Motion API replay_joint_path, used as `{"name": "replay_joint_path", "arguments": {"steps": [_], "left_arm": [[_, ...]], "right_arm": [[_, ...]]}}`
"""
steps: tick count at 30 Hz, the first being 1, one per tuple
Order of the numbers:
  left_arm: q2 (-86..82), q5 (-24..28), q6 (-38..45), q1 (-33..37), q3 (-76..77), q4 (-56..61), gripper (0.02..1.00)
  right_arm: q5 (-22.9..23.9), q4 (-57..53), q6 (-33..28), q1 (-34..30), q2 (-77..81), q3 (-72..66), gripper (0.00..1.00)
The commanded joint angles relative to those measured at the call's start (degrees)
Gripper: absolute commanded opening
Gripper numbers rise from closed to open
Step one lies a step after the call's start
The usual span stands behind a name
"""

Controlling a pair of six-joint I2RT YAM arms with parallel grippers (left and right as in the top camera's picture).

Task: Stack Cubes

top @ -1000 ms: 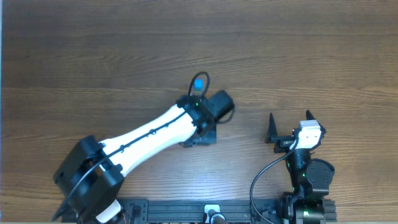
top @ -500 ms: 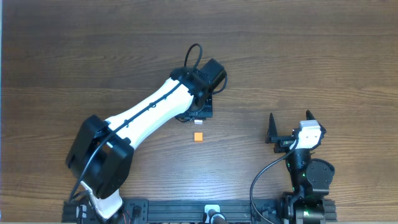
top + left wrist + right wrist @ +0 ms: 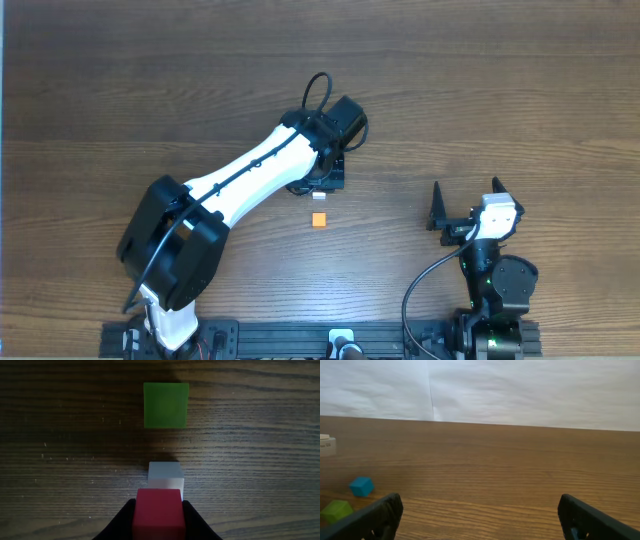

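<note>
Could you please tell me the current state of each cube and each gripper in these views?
left gripper: shut on the red cube.
red cube: gripped, right by the white cube.
white cube: on the table, ungripped.
green cube: on the table, alone, nothing on it.
orange cube: on the table, alone.
blue cube: on the table, unstacked.
right gripper: open, empty.

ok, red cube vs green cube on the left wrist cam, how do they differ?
The red cube is clamped in the left end effector; the green cube lies free on the table. The red cube overlaps a white cube in that view; the green cube stands apart from both. Shared: both are plain cubes, edges lined up the same way.
</note>
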Motion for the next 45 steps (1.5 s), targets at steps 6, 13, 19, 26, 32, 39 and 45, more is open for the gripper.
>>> {"name": "replay_joint_path", "arguments": {"steps": [6, 13, 19, 26, 32, 39, 45], "left_arm": [[1.3, 0.0, 0.6, -0.3, 1.1, 1.0, 0.099], [1.4, 0.0, 0.2, -0.5, 1.0, 1.2, 0.097], [2.7, -0.1, -0.7, -0.5, 1.0, 1.2, 0.104], [3.3, -0.1, -0.9, -0.5, 1.0, 1.2, 0.102], [3.3, -0.1, -0.9, -0.5, 1.0, 1.2, 0.172], [3.3, -0.1, -0.9, -0.5, 1.0, 1.2, 0.430], [3.3, 0.0, -0.9, -0.5, 1.1, 1.2, 0.531]], "right_arm": [[-0.9, -0.2, 0.2, -0.3, -0.5, -0.3, 0.991], [-0.9, -0.2, 0.2, -0.3, -0.5, -0.3, 0.993], [-0.9, -0.2, 0.2, -0.3, -0.5, -0.3, 0.993], [-0.9, -0.2, 0.2, -0.3, -0.5, -0.3, 0.993], [-0.9, -0.2, 0.2, -0.3, -0.5, -0.3, 0.993], [-0.9, -0.2, 0.2, -0.3, -0.5, -0.3, 0.993], [-0.9, -0.2, 0.2, -0.3, -0.5, -0.3, 0.993]]}}
